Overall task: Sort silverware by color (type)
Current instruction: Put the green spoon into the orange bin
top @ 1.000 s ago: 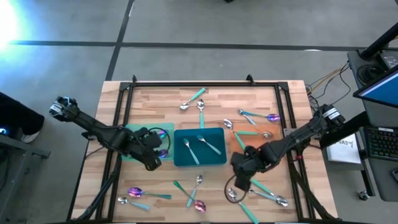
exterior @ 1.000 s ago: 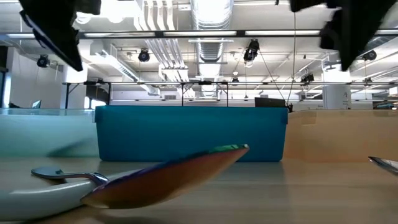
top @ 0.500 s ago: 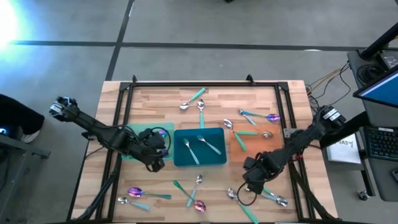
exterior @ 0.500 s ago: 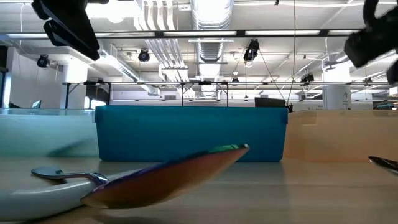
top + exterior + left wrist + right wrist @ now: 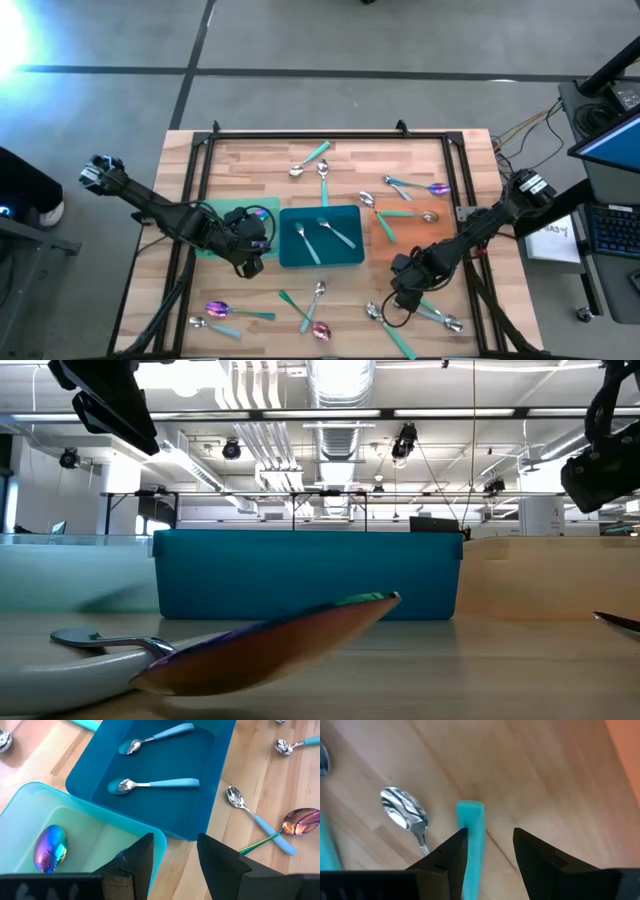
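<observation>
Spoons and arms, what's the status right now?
Right gripper open, low over a teal-handled spoon. Left gripper open by the green tray. Two spoons in the teal tray. Nothing blocking.

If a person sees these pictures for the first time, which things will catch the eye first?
Probably the dark blue tray at the table's middle, holding two teal-handled spoons. Next, the shiny purple-pink spoon lying close before the low camera. Then the right hand, open just above the wood at the table's near right, beside a teal handle.
</observation>
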